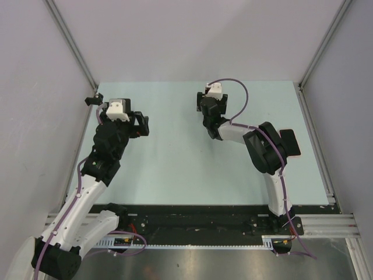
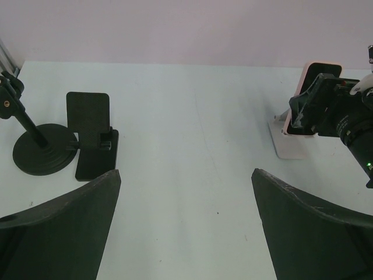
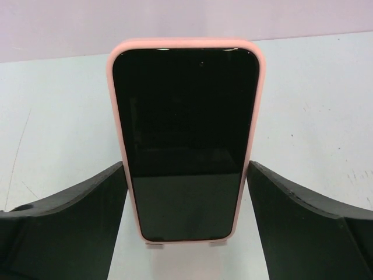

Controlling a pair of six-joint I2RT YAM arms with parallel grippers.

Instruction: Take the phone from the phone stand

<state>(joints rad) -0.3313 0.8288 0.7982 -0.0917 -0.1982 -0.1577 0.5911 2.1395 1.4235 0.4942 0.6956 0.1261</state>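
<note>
Right gripper (image 3: pixel 186 175): jaws apart, flanking the lower half, no contact evident | Phone (image 3: pixel 185 134): pink-cased, upright, leaning in the white phone stand (image 2: pixel 287 146) | Risk: an uneven squeeze on the smooth case may let it slip, or drag the stand over | Left gripper (image 2: pixel 186 192): spread wide, well apart.

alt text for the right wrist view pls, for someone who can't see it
A phone in a pink case, screen dark, stands upright facing the camera, with a pale table behind it. The right gripper is open around it, one black finger at each side of its lower half; whether they touch it is unclear.
</note>
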